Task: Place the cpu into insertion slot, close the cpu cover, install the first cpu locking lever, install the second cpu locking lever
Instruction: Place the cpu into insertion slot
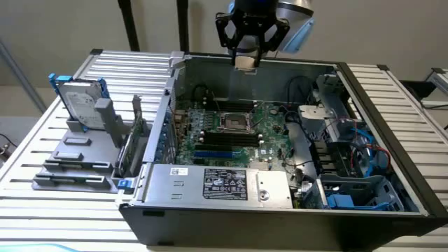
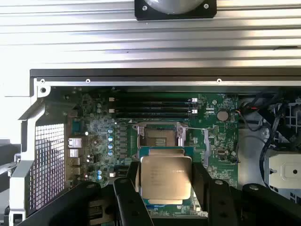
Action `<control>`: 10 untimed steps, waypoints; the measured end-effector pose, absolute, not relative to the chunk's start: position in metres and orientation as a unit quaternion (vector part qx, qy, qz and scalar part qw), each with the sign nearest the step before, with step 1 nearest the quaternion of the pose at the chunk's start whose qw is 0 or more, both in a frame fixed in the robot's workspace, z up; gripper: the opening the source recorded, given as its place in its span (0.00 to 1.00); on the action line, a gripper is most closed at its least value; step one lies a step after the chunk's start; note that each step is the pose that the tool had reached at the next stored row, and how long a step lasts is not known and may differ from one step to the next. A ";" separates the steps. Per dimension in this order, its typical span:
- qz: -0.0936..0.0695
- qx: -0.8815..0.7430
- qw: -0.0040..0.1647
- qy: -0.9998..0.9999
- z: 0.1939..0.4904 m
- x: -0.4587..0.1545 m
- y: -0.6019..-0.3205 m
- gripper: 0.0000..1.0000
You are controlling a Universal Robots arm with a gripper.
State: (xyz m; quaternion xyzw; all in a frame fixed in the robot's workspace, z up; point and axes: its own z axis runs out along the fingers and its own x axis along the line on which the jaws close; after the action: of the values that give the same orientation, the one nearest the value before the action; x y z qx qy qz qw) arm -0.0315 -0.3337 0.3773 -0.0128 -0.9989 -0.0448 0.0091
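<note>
The gripper (image 1: pixel 246 63) hangs above the open computer case (image 1: pixel 210 220), fingers (image 2: pixel 126 200) clamped on the cpu (image 2: pixel 165 181). The insertion slot (image 2: pixel 158 136) sits lower down, on the green board.

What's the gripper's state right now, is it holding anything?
Gripper: jaws closed on the cpu, up above the open computer case.

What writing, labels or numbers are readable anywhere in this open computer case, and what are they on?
Nothing reads clearly.
On the silver metal power supply box, a black label: print too small.
On the same box, a white sticker: blurred.
On the grey upright hard drive: label blurred.
On the pale silver-beige square cpu: no legible marking.
</note>
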 end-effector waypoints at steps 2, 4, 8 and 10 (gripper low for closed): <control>-0.045 -0.013 0.009 -0.999 0.377 -0.031 -0.334 0.55; -0.045 -0.013 0.009 -0.999 0.377 -0.031 -0.334 0.55; -0.045 -0.013 0.009 -0.999 0.377 -0.031 -0.334 0.55; -0.045 -0.013 0.009 -0.999 0.377 -0.032 -0.334 0.55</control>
State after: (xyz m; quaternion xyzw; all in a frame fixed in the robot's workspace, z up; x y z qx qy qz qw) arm -0.0315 -0.3337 0.3773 -0.0128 -0.9989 -0.0448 0.0091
